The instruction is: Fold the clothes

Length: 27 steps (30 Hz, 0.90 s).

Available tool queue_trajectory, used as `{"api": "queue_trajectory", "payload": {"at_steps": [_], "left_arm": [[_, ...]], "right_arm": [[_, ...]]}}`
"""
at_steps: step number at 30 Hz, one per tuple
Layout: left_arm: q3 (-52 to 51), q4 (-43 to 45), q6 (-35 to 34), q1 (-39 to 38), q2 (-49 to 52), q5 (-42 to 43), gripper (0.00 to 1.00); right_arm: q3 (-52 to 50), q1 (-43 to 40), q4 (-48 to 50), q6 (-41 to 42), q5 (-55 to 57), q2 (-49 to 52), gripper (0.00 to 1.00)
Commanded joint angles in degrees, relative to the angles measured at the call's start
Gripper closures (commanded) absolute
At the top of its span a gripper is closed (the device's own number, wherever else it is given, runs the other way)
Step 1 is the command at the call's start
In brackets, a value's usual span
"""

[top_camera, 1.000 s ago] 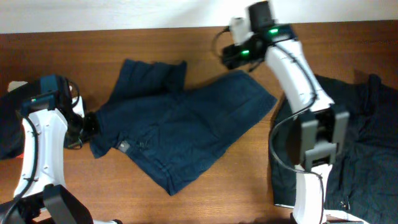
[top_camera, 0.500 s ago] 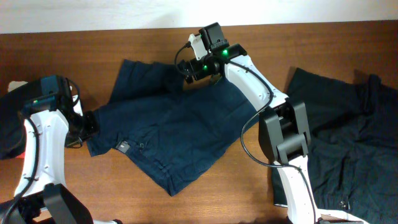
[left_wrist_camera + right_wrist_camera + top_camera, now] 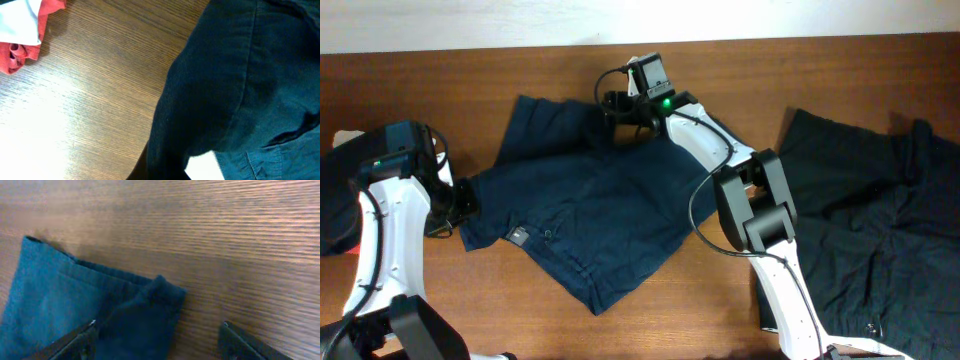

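Right gripper (image 3: 159, 330) over shorts (image 3: 610, 210) (jaws apart)

You had bare table (image 3: 705, 295) at the front, between navy shorts (image 3: 610, 215) and black shorts (image 3: 880, 220), but the right arm (image 3: 748, 205) reached across that gap. The back strip was free either side of the right gripper (image 3: 614, 106). Left side: red cloth (image 3: 20, 50) lay near the navy shorts.

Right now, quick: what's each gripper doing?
Left gripper: closed on the navy shorts at their edge.
Right gripper: open, empty, over the shorts' far corner.
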Motion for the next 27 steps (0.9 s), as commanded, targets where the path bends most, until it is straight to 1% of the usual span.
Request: {"api": "queue_trajectory", "payload": {"at_steps": [1,2,3,5,6,7,8,9,13,16,20,22,24,25,26,27], "left_arm": [[-0.5,0.0,-0.8,0.3,-0.7,0.7,0.99],[-0.5,0.0,-0.8,0.3,-0.7,0.7,0.99],[-0.5,0.0,-0.8,0.3,-0.7,0.7,0.99],[-0.5,0.0,-0.8,0.3,-0.7,0.7,0.99],[-0.5,0.0,-0.8,0.3,-0.7,0.7,0.99],[-0.5,0.1,-0.8,0.3,-0.7,0.7,0.99],[-0.5,0.2,-0.8,0.3,-0.7,0.7,0.99],[-0.5,0.2,-0.8,0.3,-0.7,0.7,0.99],[-0.5,0.2,-0.8,0.3,-0.7,1.2,0.99],[-0.5,3.0,-0.7,0.3,-0.7,3.1,0.99],[-0.5,10.7,-0.7,0.3,-0.7,4.9,1.00],[-0.5,16.9,0.9,0.3,-0.6,5.8,0.99],[-0.5,25.6,1.9,0.3,-0.1,8.3,0.99],[-0.5,32.2,1.9,0.1,0.7,9.7,1.00],[-0.5,37.5,1.9,-0.4,1.7,10.5,0.94],[-0.5,41.5,1.9,-0.7,2.7,10.8,0.84]], "right_arm": [[0.5,1.5,2.1,4.2,0.5,1.6,0.24],[0.5,1.7,2.3,4.3,0.7,1.7,0.29],[0.5,1.9,2.3,4.3,1.1,1.7,0.36],[0.5,2.2,2.4,5.1,3.1,1.7,0.64],[0.6,2.2,2.6,5.1,3.4,1.7,0.72],[0.6,2.2,2.8,5.1,3.6,1.7,0.89],[0.6,2.1,2.7,5.1,3.7,1.7,0.95],[0.6,1.9,2.7,5.1,3.7,1.7,0.96],[0.9,0.3,2.1,5.0,2.8,1.4,0.96],[3.0,-2.6,-1.2,3.2,2.1,-0.3,0.96],[8.7,-8.5,-7.6,-2.6,2.4,-4.5,0.96],[13.7,-12.6,-13.0,-3.2,3.4,-6.3,0.96],[18.3,-15.7,-17.6,-3.2,3.3,-6.8,0.96],[21.4,-17.7,-20.8,-3.2,2.7,-6.8,0.89],[22.8,-18.6,-22.3,-4.5,1.2,-6.8,0.52],[24.1,-19.3,-24.4,-6.1,0.1,-6.8,0.29]]}}
